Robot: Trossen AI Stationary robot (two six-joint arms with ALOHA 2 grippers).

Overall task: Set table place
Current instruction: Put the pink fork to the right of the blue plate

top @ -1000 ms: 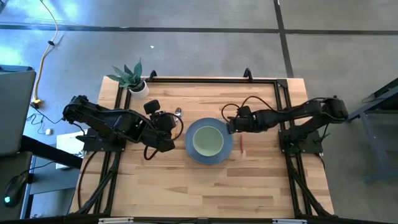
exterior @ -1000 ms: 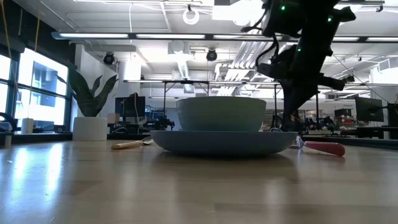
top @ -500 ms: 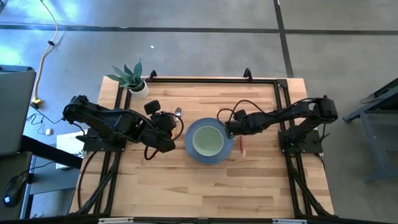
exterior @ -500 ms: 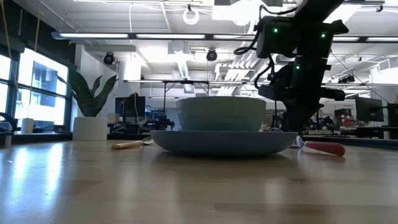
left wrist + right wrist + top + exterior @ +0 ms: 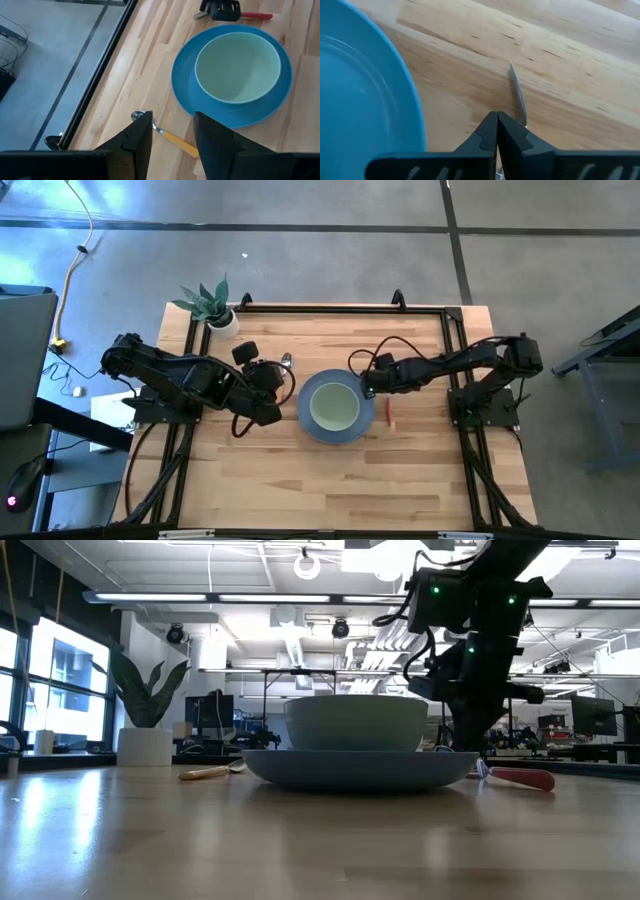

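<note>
A pale green bowl (image 5: pixel 335 407) stands on a blue plate (image 5: pixel 310 425) in the middle of the table (image 5: pixel 330 480). A red-handled utensil (image 5: pixel 388 416) lies flat on the table just right of the plate; its metal blade (image 5: pixel 517 95) shows in the right wrist view. My right gripper (image 5: pixel 368 385) is shut and low over the utensil's metal end, beside the plate's rim. A yellow-handled spoon (image 5: pixel 172 139) lies on the table left of the plate. My left gripper (image 5: pixel 172 132) is open above the spoon and touches nothing. My right gripper points slanting down at the table, fingertips closed on each other (image 5: pixel 490 125). The utensil's blade (image 5: pixel 522 117) comes out right beside one finger. Whether the finger touches it I cannot tell. The utensil lies flat on the table, red handle (image 5: pixel 255 16) toward the near edge.
A potted plant (image 5: pixel 210 305) stands at the table's far left corner. The spoon also shows in the low view (image 5: pixel 210 772), left of the plate (image 5: pixel 360 768). There is bare wood along the near half of the table.
My right gripper has gone a little toward the table's left edge and down, closer to the plate's rim and the utensil's metal end. The red-handled utensil, plate, bowl and spoon have stayed where they were.
</note>
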